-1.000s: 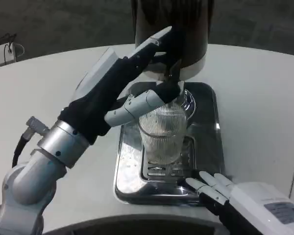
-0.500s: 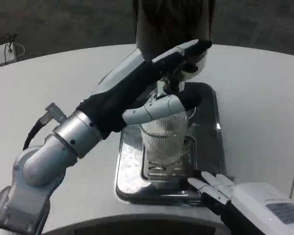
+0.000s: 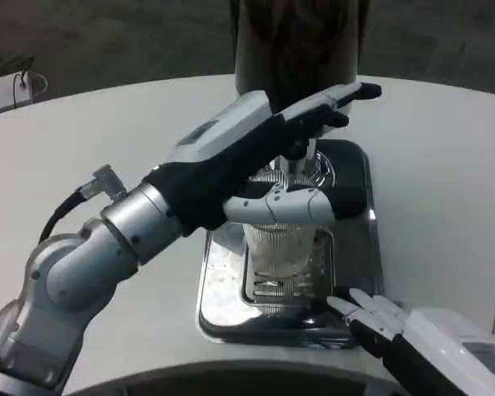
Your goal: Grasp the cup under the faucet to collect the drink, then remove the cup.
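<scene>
White round table (image 3: 445, 165), steel drip tray (image 3: 359, 165). Left hand (image 3: 264, 153) spread open over ribbed clear cup (image 3: 280, 247), gripping nothing. Right hand (image 3: 379, 318) released at tray's front edge.

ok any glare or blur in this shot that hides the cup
Head view: bright glare streaks on the steel tray; the ribbed cup stays sharp but the left hand covers its rim; dispenser top is dark and cropped.

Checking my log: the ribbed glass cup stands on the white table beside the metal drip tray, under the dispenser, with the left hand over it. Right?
Not quite. The head view shows the cup standing on the drip tray itself, on its grate, not on the table beside it. It is under the dispenser, with the left hand over it.
</scene>
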You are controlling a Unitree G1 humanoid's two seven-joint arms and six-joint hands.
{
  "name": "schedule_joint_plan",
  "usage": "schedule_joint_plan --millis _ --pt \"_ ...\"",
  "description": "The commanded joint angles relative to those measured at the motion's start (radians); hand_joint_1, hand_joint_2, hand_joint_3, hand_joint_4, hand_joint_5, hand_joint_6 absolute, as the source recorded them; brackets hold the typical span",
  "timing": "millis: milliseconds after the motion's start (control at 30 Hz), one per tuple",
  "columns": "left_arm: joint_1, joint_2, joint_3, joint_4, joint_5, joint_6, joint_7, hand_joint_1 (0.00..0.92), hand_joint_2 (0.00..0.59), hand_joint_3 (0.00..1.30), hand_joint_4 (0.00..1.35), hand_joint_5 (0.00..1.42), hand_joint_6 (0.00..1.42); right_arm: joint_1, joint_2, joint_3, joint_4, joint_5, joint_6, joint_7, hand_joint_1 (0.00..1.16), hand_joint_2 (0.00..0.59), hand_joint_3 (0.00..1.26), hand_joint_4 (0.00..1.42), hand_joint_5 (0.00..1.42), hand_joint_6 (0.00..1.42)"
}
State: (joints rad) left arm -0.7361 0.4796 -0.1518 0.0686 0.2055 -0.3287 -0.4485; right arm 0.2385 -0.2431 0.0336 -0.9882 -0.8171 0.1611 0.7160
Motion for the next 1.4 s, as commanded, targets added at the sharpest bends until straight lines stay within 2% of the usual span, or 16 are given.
schedule_joint_plan --millis 33,200,267,333,433,600,767,967,1400 --pt "0.015 0.031 -0.04 0.034 0.049 0.004 -0.04 0.0 0.037 0.08 0.02 0.13 0.2 -0.001 0.004 -0.016 0.002 0.046 0.045 -0.013 0.46 0.459 0.1 0.0 0.0 0.0" --pt "0.006 0.039 -0.053 0.043 0.057 -0.006 -0.04 0.0 0.034 0.08 0.02 0.13 0.2 -0.011 0.002 -0.025 0.005 0.087 0.085 -0.023 0.46 0.458 0.09 0.0 0.0 0.0" --pt "0.003 0.042 -0.056 0.046 0.063 -0.011 -0.037 0.0 0.033 0.08 0.02 0.13 0.19 -0.01 0.025 -0.042 0.014 0.139 0.124 -0.037 0.45 0.44 0.07 0.0 0.01 0.0" --pt "0.001 0.043 -0.058 0.047 0.066 -0.014 -0.038 0.0 0.032 0.08 0.02 0.12 0.19 -0.009 0.042 -0.058 0.023 0.186 0.159 -0.055 0.49 0.397 0.02 0.0 0.03 0.02" --pt "-0.002 0.045 -0.062 0.05 0.068 -0.018 -0.044 0.0 0.029 0.08 0.02 0.12 0.19 -0.003 0.074 -0.087 0.049 0.257 0.193 -0.106 0.56 0.342 0.0 0.0 0.05 0.04" --pt "-0.005 0.044 -0.064 0.053 0.067 -0.022 -0.045 0.0 0.015 0.08 0.02 0.12 0.18 -0.004 0.113 -0.118 0.139 0.351 0.164 -0.24 0.62 0.293 0.0 0.0 0.06 0.06" --pt "-0.008 0.043 -0.062 0.055 0.065 -0.022 -0.044 0.0 0.002 0.08 0.02 0.11 0.17 -0.029 0.109 -0.109 0.216 0.39 0.118 -0.346 0.71 0.251 0.0 0.0 0.06 0.08" --pt "-0.011 0.045 -0.062 0.053 0.062 -0.024 -0.049 0.0 0.0 0.08 0.02 0.11 0.17 -0.076 0.099 -0.084 0.29 0.405 0.096 -0.42 0.75 0.229 0.0 0.0 0.06 0.08" --pt "-0.018 0.046 -0.055 0.062 0.052 -0.02 -0.058 0.0 0.0 0.08 0.02 0.11 0.17 -0.217 0.07 -0.014 0.438 0.436 0.083 -0.49 0.78 0.224 0.0 0.0 0.0 0.02"
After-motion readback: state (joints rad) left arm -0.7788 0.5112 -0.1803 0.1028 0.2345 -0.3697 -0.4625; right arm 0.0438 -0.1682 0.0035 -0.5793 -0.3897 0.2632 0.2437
